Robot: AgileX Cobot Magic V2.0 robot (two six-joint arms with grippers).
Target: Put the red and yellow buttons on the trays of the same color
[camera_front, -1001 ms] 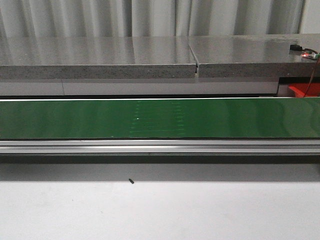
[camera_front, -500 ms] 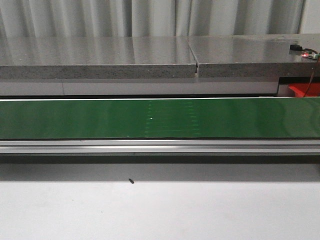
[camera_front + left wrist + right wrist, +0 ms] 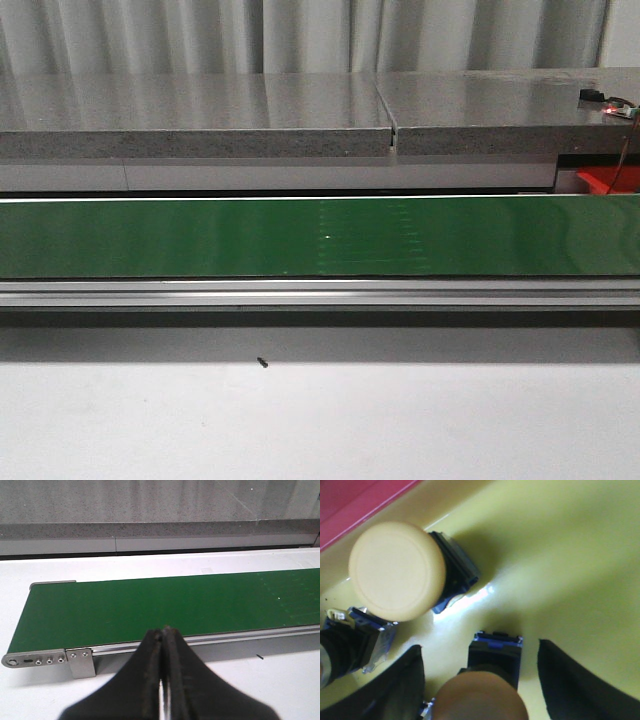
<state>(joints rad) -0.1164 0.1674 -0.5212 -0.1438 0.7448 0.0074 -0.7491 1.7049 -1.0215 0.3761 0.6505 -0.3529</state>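
In the right wrist view my right gripper [image 3: 479,646] hangs open just over the yellow tray [image 3: 570,565]. A yellow button [image 3: 482,695] with a black and blue base lies on the tray between the fingers, which stand apart from it. A second yellow button [image 3: 396,570] lies beside it, cap towards the camera. The base of a third [image 3: 350,647] shows at the edge. A strip of the red tray [image 3: 355,500] borders the yellow one. No red button is in view. My left gripper [image 3: 163,632] is shut and empty, over the white table near the belt's end.
A green conveyor belt [image 3: 200,238] crosses the front view with nothing on it. Grey stone slabs [image 3: 250,115] rise behind it. A red corner [image 3: 600,180] shows at the far right. A small black screw [image 3: 262,363] lies on the white table.
The faint marks and white speck on the belt have shifted to the right, so the belt is running. Nothing else in the front view moved.
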